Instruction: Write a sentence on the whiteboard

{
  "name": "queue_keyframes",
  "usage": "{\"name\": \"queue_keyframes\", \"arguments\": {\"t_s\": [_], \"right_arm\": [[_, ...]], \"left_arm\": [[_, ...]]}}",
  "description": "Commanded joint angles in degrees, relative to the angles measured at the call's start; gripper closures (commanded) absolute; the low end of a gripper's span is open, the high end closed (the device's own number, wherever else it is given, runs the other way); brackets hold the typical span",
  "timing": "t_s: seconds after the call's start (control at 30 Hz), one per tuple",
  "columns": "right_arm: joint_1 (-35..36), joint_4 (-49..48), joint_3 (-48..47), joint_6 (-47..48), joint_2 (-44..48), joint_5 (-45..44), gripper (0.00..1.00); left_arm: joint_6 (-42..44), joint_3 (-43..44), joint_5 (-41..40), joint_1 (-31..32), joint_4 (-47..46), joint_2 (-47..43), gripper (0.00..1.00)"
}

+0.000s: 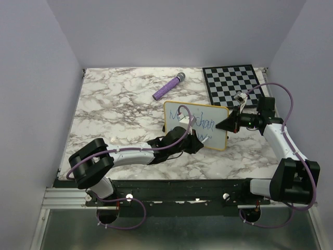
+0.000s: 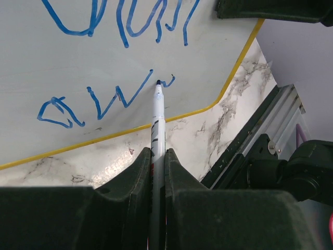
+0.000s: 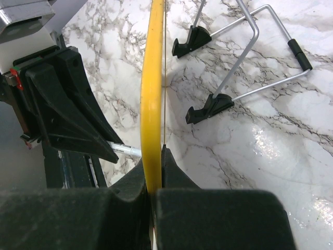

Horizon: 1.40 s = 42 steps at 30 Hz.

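Left jaws are clamped tight on the barrel of a white marker (image 2: pixel 158 122). Its blue tip sits against the face of the whiteboard (image 2: pixel 67 52), low down near that board's bottom right corner. The sentence (image 2: pixel 112 96) runs in blue across the board. The upper line is cut off at the top of my left wrist view. Below it I read "aw", with a small squiggle right at the tip. From above, the upper line shows "chan", and my left arm (image 1: pixel 130 153) covers the board's lower left part.

Right jaws are pinched narrow on the yellow frame at the board's right edge. The board stands propped on the marble surface (image 1: pixel 114 104), face leaning back, between my two arms. Just behind it is a wire stand (image 3: pixel 244 57) with black feet. Farther behind the board to the right lies a checkered board (image 1: pixel 231 83). Behind it to the left lies a purple microphone (image 1: pixel 168 86), well apart from the board.
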<state>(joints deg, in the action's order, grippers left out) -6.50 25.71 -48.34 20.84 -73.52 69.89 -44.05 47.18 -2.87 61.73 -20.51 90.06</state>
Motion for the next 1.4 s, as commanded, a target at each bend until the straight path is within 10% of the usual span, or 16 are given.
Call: {"name": "queue_keyframes", "arguments": {"t_s": [0.0, 1.37], "right_arm": [[-0.18, -0.75, 0.26, -0.36, 1.18, 3.41, 0.99], [-0.18, -0.67, 0.17, -0.27, 1.36, 3.41, 0.99]], "left_arm": [[-0.51, -0.77, -2.93, -0.83, 1.44, -2.17, 1.0], [0.02, 4.24, 5.6, -1.0, 4.69, 1.26, 1.0]]}}
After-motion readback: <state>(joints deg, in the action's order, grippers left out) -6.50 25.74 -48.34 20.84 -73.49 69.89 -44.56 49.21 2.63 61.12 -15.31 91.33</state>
